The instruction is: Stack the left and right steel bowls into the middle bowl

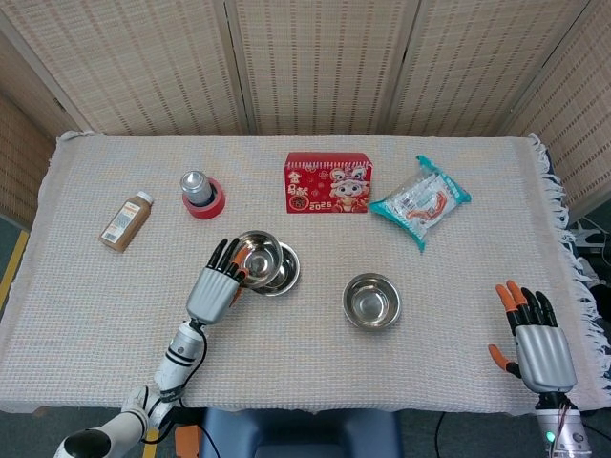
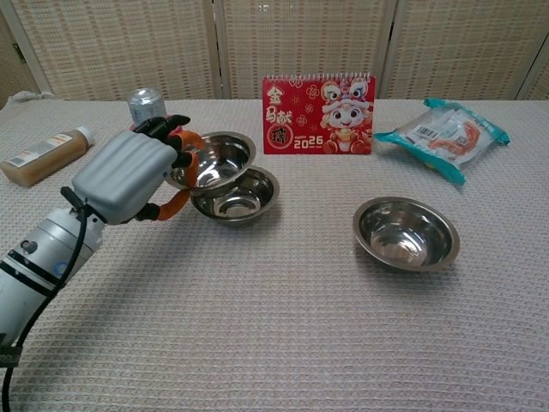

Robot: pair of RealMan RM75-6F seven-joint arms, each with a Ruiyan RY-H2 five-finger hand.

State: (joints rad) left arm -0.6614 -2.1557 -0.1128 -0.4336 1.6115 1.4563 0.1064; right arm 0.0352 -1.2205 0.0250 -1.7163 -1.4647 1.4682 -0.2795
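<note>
My left hand (image 1: 212, 289) (image 2: 129, 176) grips the rim of a steel bowl (image 1: 256, 256) (image 2: 217, 158) and holds it just above the left part of the middle bowl (image 1: 283, 276) (image 2: 244, 196), overlapping it. The right steel bowl (image 1: 371, 301) (image 2: 406, 233) sits alone on the cloth to the right. My right hand (image 1: 537, 340) hovers near the table's front right corner with its fingers spread, holding nothing; only the head view shows it.
At the back stand a red calendar (image 1: 327, 182) (image 2: 319, 114), a snack packet (image 1: 421, 201) (image 2: 446, 130), a can in a red tape roll (image 1: 200, 194) (image 2: 146, 103) and a brown bottle (image 1: 126, 220) (image 2: 43, 155) at the left.
</note>
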